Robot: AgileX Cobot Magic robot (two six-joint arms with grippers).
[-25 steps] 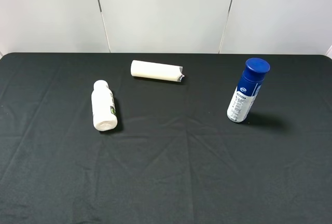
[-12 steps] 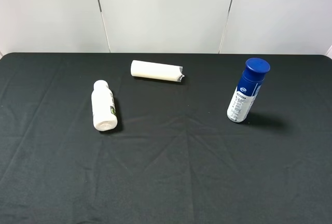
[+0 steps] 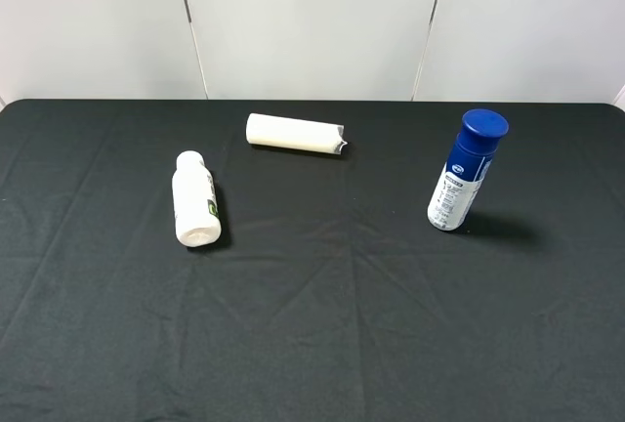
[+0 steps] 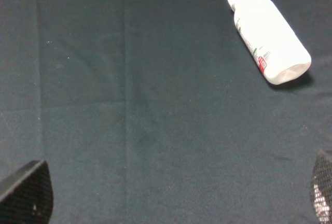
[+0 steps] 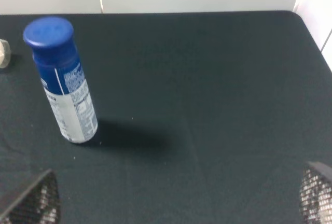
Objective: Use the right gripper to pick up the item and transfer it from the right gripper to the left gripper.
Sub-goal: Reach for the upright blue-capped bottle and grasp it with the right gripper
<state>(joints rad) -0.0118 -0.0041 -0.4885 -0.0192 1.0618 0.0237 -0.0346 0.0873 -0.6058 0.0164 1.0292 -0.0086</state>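
Note:
The item, a slim white bottle with a round blue cap and blue-and-white label, stands upright on the right side of the black table; it also shows in the right wrist view. My right gripper is open and empty, its fingertips at the frame's lower corners, well short of the bottle. My left gripper is open and empty, its fingertips at the corners, over bare cloth. Neither gripper shows in the exterior high view.
An all-white capped bottle lies on its side at the left, also in the left wrist view. A plain white tube lies near the back middle. The black cloth covers the table; a white wall stands behind.

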